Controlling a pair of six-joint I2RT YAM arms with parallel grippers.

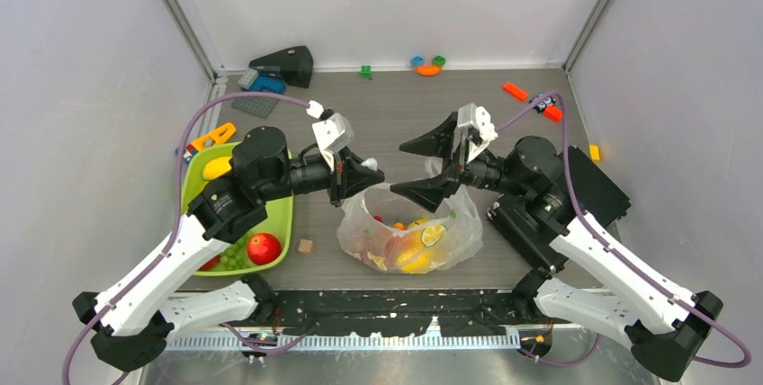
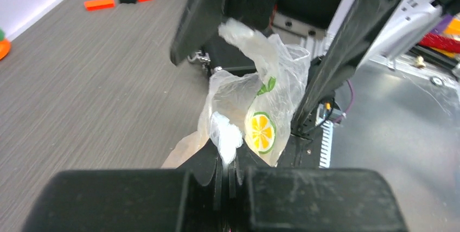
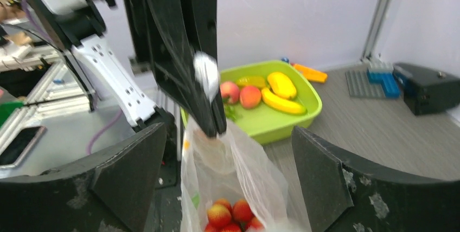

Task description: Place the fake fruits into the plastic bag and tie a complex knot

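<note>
The left gripper (image 1: pixel 376 172) clamps the thin, limp, slippery bag (image 1: pixel 454 234) at its left rim; the right gripper (image 1: pixel 401 166), spread wide and empty, should take the free loop (image 2: pixel 244 34).

Clear citrus-printed bag (image 1: pixel 454 234), lime-green tray (image 1: pixel 281 214)

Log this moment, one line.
left gripper: jaws shut on plastic bag | right gripper: jaws open | fake fruits: some bagged, some in tray | knot: none
</note>
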